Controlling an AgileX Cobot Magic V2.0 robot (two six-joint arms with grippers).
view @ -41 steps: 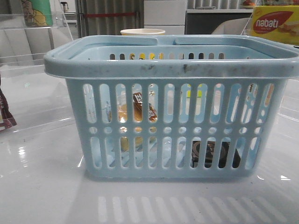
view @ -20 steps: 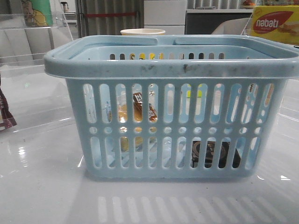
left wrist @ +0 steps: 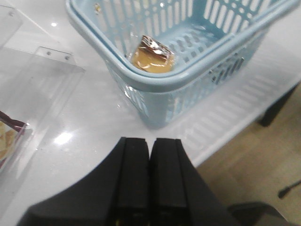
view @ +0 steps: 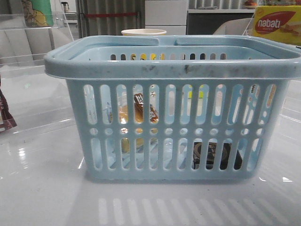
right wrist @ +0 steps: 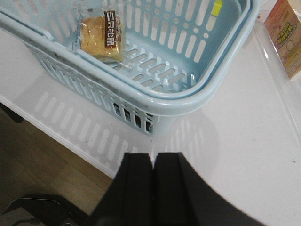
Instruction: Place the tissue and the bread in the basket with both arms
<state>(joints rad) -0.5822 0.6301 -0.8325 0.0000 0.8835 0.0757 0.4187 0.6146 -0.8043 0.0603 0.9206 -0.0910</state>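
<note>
The pale blue basket [view: 174, 66] stands in the middle of the white table. Inside it the bagged bread [view: 137, 113] leans in the left part, also seen in the left wrist view as bread [left wrist: 151, 55] and in the right wrist view as bread [right wrist: 99, 35]. The black tissue [view: 217, 155] lies low on the basket floor at the right, seen through the slots. My left gripper [left wrist: 150, 141] hangs shut and empty over the table near the basket's corner [left wrist: 155, 87]. My right gripper [right wrist: 154, 156] is shut and empty beside the basket rim [right wrist: 188, 103]. Neither arm shows in the front view.
A yellow-and-red nabati box [view: 277, 24] stands at the back right, also seen as the box [right wrist: 287, 37]. A maroon snack packet [view: 5, 115] lies at the far left. Clear acrylic panels [left wrist: 42, 80] stand left of the basket. The table's front edge [right wrist: 70, 141] runs close to both grippers.
</note>
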